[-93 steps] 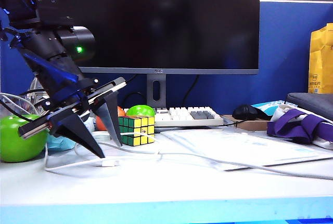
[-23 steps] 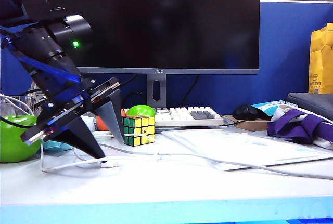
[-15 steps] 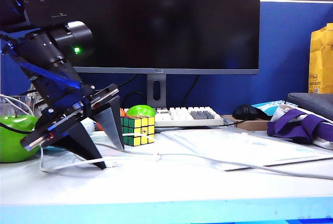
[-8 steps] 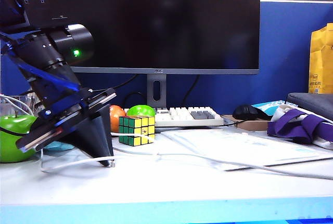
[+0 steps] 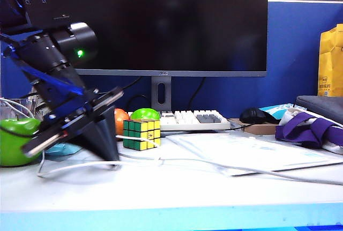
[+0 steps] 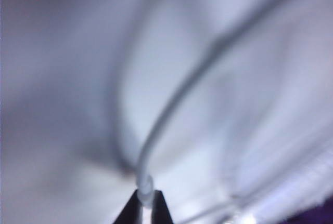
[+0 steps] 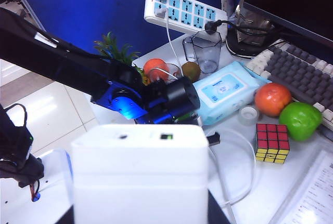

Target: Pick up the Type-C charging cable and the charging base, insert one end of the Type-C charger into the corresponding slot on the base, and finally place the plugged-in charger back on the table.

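Note:
The Type-C charging cable (image 5: 214, 162) lies as a thin white cord across the table (image 5: 182, 196). My left gripper (image 5: 111, 159) points down at the table's left side, shut on the cable's plug end. In the left wrist view the two dark fingertips (image 6: 136, 212) pinch the white plug (image 6: 145, 186), and the cord (image 6: 177, 99) runs away from it, blurred. The white charging base (image 7: 139, 174) fills the right wrist view, held off the table, with my right gripper (image 7: 139, 214) shut on its sides. The right gripper is outside the exterior view.
A Rubik's cube (image 5: 140, 134), an orange (image 5: 120, 118) and a green ball (image 5: 144, 114) sit just behind the left gripper, and a green apple (image 5: 13, 141) is at far left. Keyboard (image 5: 187, 119), monitor stand (image 5: 161, 94), mouse (image 5: 256, 116), papers (image 5: 252, 153), purple cloth (image 5: 306, 130). A tissue pack (image 7: 226, 91) and power strip (image 7: 187, 8) lie behind.
The left gripper's jaws, wide open a second ago, have closed on the cable's plug. The cord beside it has shifted slightly. The arm has tilted and shifted a little.

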Available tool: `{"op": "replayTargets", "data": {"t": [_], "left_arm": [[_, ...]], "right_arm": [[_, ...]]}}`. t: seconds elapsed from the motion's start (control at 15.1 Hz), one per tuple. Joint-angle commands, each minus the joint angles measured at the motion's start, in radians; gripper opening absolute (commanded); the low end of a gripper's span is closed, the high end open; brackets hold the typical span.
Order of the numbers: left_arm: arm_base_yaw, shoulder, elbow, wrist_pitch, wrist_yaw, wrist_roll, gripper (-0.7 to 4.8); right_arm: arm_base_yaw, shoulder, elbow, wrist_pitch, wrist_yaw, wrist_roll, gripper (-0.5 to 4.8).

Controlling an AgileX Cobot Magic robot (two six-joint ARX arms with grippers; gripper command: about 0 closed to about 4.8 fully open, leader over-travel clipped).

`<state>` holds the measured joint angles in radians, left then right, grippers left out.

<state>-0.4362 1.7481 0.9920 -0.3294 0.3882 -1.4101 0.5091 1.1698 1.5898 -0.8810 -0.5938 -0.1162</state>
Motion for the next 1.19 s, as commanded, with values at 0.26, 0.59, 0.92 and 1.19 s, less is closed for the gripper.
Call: {"op": "replayTargets", "data": {"t": [0.26,0.59,0.92,1.19], "left_arm": [[-0.006,-0.114,0.003,0.336,0.06,0.191,-0.07],[-0.006,-0.174,0.079,1.056,0.492,0.203,-0.06],[-0.006,-0.174,0.271,1.139,0.66,0.199,-0.07],[-0.006,-0.173,0.316,0.946,0.84,0.277,-0.06]], "right_arm": [[0.001,-0.005,0.006,0.018,-0.003,0.004,-0.04],[0.001,-0.007,0.006,0.005,-0.004,0.005,-0.04],[0.001,-0.007,0.006,-0.013,-0.004,0.005,-0.04],[0.001,-0.008,0.006,-0.013,-0.003,0.005,-0.04]]}}
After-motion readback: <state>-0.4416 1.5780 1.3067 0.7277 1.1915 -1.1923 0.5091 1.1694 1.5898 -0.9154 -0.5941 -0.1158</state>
